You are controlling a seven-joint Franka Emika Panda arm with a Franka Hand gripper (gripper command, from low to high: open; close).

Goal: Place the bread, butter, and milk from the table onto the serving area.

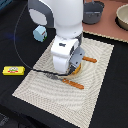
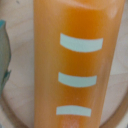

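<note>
The bread (image 2: pixel 77 65), a golden-orange loaf with pale scored marks, fills the wrist view and lies on the round tan plate (image 2: pixel 17 107). My gripper (image 1: pixel 75 67) is low over the plate on the beige striped serving area (image 1: pixel 100 90), mostly hidden by the arm. One grey finger (image 2: pixel 4 55) shows beside the loaf with a gap between them, so the jaws look open. The butter (image 1: pixel 13 71), a yellow packet, lies on the black table (image 1: pixel 10 100) toward the exterior view's left. The milk (image 1: pixel 40 33), a white and blue carton, stands at the exterior view's left.
An orange-handled knife (image 1: pixel 90 59) and fork (image 1: pixel 75 83) lie on the mat beside the plate. A pinkish-brown board (image 1: pixel 107 27) at the back holds a grey pot (image 1: pixel 93 12) and a tan bowl (image 1: pixel 122 17). A black cable hangs from the arm.
</note>
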